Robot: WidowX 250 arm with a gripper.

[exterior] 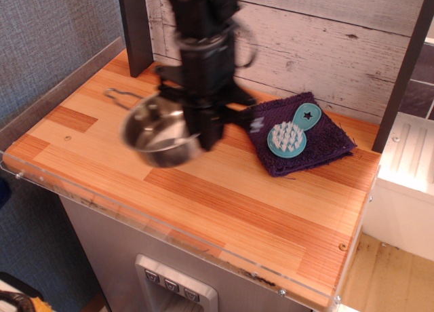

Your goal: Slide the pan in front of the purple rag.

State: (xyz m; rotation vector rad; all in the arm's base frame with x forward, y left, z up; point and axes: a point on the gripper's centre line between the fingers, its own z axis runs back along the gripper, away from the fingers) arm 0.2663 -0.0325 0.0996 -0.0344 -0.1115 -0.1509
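Gripping the right-hand rim of the pan (163, 132), the end effector (209, 132) was seen pointing down from the dark arm (200, 27), its fingers closed on the pan's wall, though motion blur hid how tightly they were pressed. The pan was shown tilted, its open face turned toward the camera and its right side raised, so that it appeared lifted at least partly off the worktop (224, 203); whether its lower edge touched the wood could not be told. Its thin wire handle (121, 95) was pointed back and to the left. The pan was held left of centre at the wooden worktop, near the purple rag (325, 146) but apart from it, with the end effector between them. The purple rag was laid flat at the back right of the worktop, close to the plank wall (325, 47), one corner directed toward the arm. A teal brush (291, 134) marked with a dark star was rested on the rag, bristles up. A clear plastic edge strip (169, 234) was fitted along the worktop's front.
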